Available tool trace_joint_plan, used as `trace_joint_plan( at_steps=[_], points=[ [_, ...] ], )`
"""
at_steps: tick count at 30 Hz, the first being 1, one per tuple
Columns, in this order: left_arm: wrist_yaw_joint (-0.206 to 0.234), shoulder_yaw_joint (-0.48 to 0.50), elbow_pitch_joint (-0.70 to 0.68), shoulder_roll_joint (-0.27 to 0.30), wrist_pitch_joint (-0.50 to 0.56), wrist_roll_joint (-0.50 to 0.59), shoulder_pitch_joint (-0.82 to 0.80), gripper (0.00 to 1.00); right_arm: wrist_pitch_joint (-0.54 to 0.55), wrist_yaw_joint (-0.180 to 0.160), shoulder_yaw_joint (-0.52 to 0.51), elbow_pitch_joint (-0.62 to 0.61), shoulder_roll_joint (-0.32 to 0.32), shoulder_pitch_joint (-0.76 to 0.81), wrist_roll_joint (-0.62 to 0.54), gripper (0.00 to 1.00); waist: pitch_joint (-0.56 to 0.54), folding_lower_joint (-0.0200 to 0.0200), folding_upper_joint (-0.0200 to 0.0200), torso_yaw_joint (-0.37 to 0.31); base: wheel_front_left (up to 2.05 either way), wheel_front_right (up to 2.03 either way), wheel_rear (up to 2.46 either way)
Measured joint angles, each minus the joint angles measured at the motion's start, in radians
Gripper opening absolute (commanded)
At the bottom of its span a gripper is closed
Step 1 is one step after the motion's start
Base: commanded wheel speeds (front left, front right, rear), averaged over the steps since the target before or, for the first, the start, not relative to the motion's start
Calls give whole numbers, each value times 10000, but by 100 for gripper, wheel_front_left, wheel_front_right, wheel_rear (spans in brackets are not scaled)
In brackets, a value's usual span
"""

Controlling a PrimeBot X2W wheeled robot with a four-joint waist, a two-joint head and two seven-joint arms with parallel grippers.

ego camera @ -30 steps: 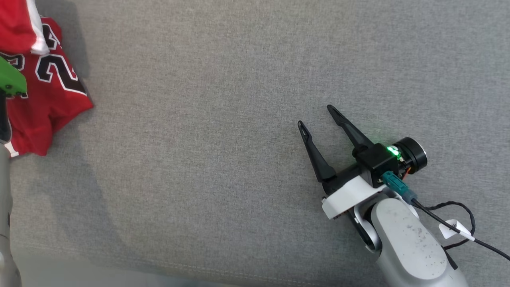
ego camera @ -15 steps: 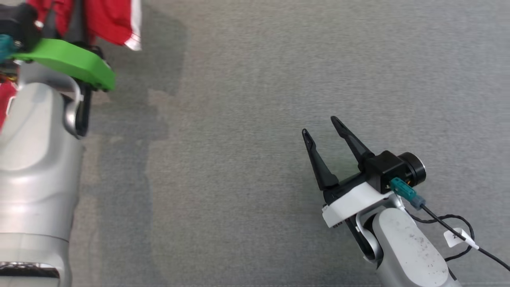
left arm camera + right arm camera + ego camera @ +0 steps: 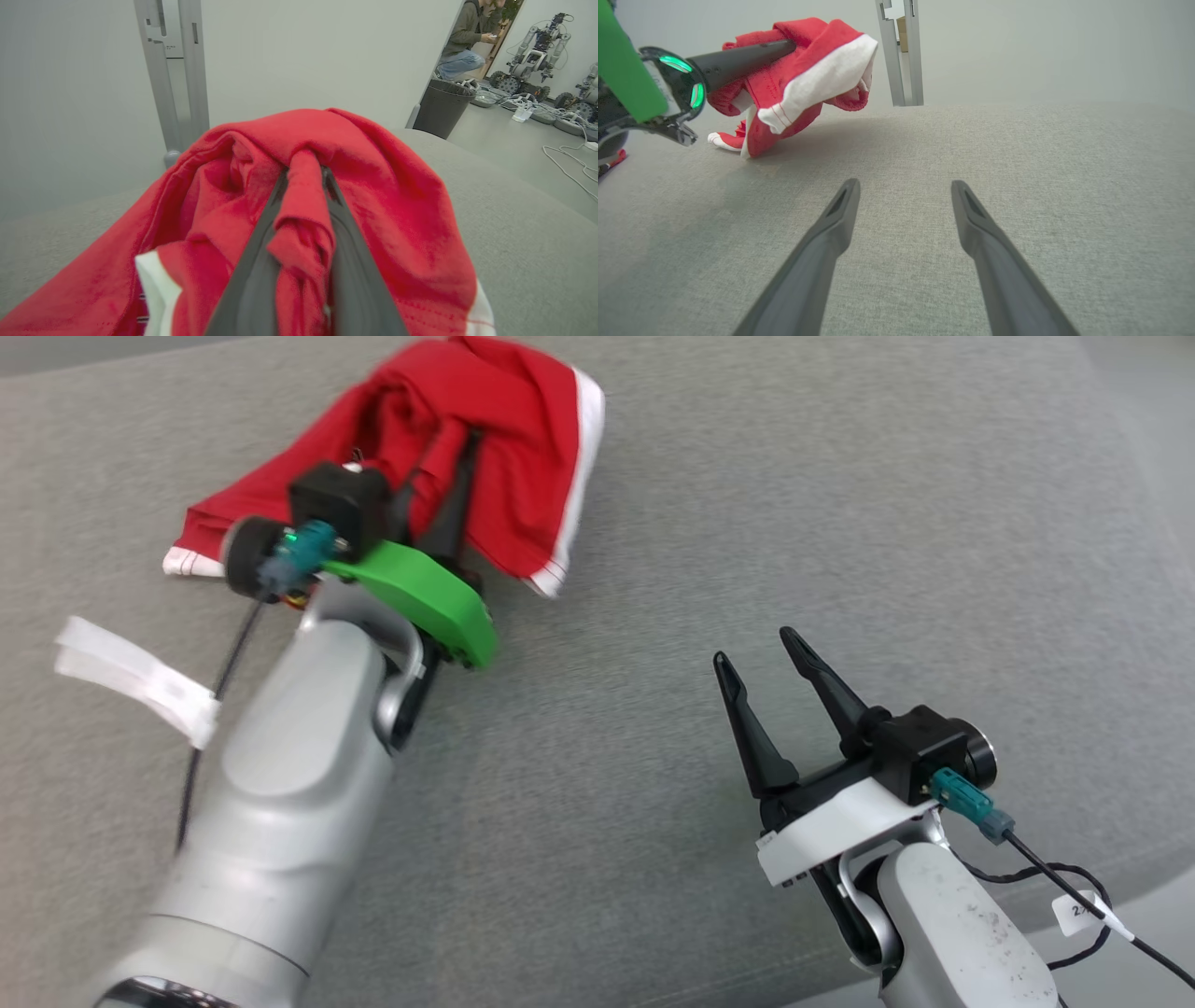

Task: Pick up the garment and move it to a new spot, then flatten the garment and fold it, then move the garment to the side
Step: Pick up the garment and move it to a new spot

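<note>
Noting the state at this moment. We see the left pincer (image 3: 455,441) nearly closed on a bunched fold of the red garment (image 3: 523,457). In the left wrist view its 2 dark fingers (image 3: 261,233) run up either side of a pinched roll of red cloth, which fills the narrow gap between them. The garment drapes over and around that pincer, mostly lifted, at the upper left of the head view, over the grey fabric-covered counter (image 3: 653,821). White trim (image 3: 586,457) runs along 1 edge. In the right wrist view a red-and-white corner (image 3: 720,141) rests on the counter below the lifted bulk.

The right pincer (image 3: 753,646) sits at the lower right of the head view, well apart from the garment, jaws spread wide and holding nothing. Its 2 fingers lie low over bare counter; we cannot tell whether they touch it.

Background, left wrist view: a grey post (image 3: 173,70) stands against the wall and a dark bin (image 3: 441,109) is just past the counter's far edge. A person (image 3: 462,42) crouches beyond the bin.
</note>
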Motion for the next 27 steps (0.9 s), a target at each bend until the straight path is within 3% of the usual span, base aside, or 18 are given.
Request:
trace_joint_plan(
  at_steps=[6,7,8,9,15,20,27],
  points=[
    [0,-907,19,-372,2,19,610,0,0,0,-67,-130,-4,166,222,100,-18,0,0,-988,0,0,0],
    [0,-959,56,-387,0,35,745,16,0,0,-73,-159,-2,165,253,100,-15,0,0,-1128,0,0,0],
    [0,-999,82,-393,2,77,858,44,0,0,-63,-165,0,165,270,100,-12,0,0,-1229,0,0,0],
    [0,-1001,119,-412,0,104,1017,100,0,0,-58,-171,0,165,284,100,-10,0,0,-1345,0,0,0],
    [240,-389,-391,-360,0,619,1834,100,0,0,-257,-240,4,199,366,100,-26,0,0,-1458,0,0,0],
    [558,861,-1452,75,0,1129,2979,100,0,0,-558,-284,6,196,136,100,-122,0,0,-1039,0,0,0],
    [853,2832,-2798,242,-4,1822,4851,100,0,0,-924,-128,19,358,-184,100,-495,0,0,-246,0,0,0]
  ],
)
